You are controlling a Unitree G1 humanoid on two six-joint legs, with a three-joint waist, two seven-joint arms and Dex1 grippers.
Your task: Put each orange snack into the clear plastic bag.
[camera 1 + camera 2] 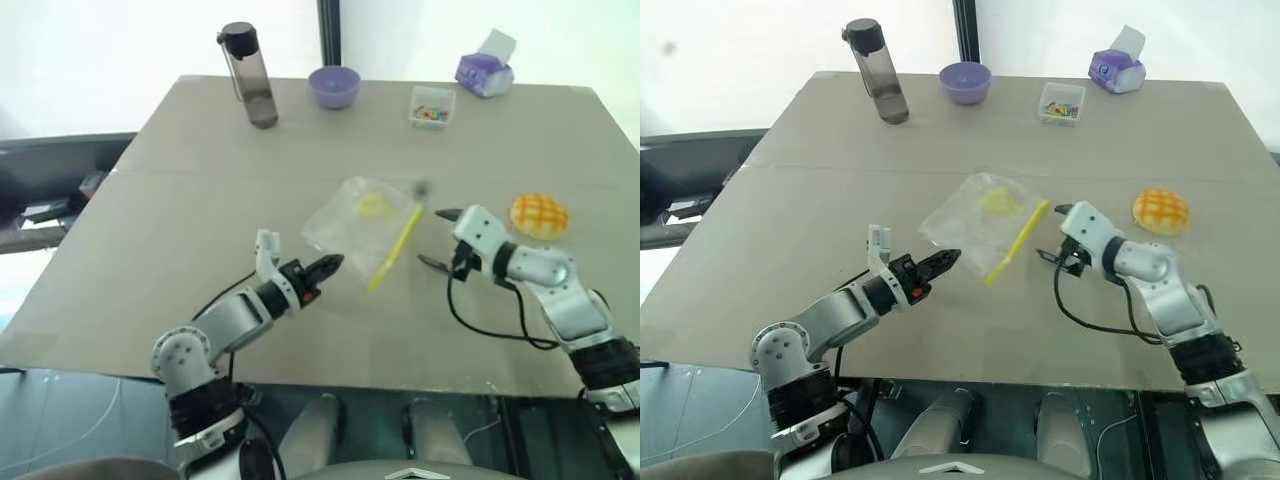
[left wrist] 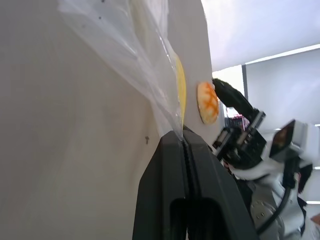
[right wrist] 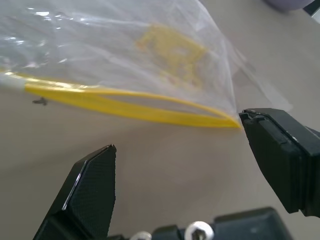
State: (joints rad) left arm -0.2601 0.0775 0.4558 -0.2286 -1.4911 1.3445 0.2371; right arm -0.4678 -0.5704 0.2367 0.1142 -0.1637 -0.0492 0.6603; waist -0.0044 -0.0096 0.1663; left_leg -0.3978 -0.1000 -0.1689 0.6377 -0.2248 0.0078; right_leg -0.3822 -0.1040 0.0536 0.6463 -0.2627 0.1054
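An orange snack (image 1: pixel 539 215), domed with a criss-cross top, lies on the table at the right, and also shows in the left wrist view (image 2: pixel 207 102). The clear plastic bag (image 1: pixel 355 225) lies mid-table, its yellow strip (image 1: pixel 396 247) facing my right arm. A pale yellow patch shows through the bag; I cannot tell what it is. My left gripper (image 1: pixel 330 266) is shut on the bag's near edge (image 2: pixel 167 117). My right gripper (image 1: pixel 434 238) stands open just right of the strip, between bag and snack. In the right wrist view the strip's end (image 3: pixel 227 121) lies close to one of its fingers (image 3: pixel 280 155).
Along the table's far edge stand a dark water bottle (image 1: pixel 250 75), a purple bowl (image 1: pixel 333 86), a small clear box of coloured bits (image 1: pixel 432 105) and a purple tissue pack (image 1: pixel 485 70). The table's near edge (image 1: pixel 330 378) runs beneath both arms.
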